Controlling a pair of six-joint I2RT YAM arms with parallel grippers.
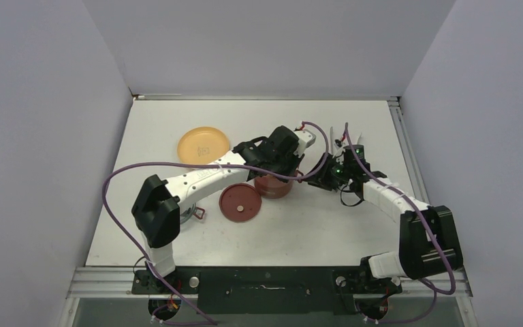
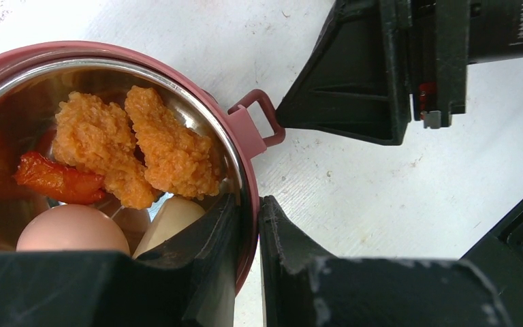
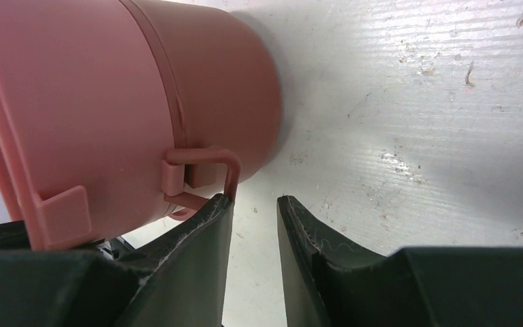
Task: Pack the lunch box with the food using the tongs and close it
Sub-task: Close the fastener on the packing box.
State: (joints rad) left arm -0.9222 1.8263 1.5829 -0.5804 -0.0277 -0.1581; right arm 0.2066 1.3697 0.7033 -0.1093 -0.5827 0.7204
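Left of the lunch box (image 1: 273,187) on the tabletop (image 1: 327,231), I see a yellow plate (image 1: 203,144) and a loose lid (image 1: 240,203). My left hand (image 2: 248,212) pinches the box's rim, with the food (image 2: 167,146) inside. On the box's right, my right hand (image 3: 255,201) is slightly spread, one finger touching the side handle (image 3: 204,158).

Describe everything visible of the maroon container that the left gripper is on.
The maroon container is round, matte outside, shiny steel inside, with a loop handle on its side. It stands upright and lidless on the white table, holding breaded pieces, a red piece and an egg. The left gripper clamps its wall, one finger inside; the right gripper, open, has one tip at the handle.
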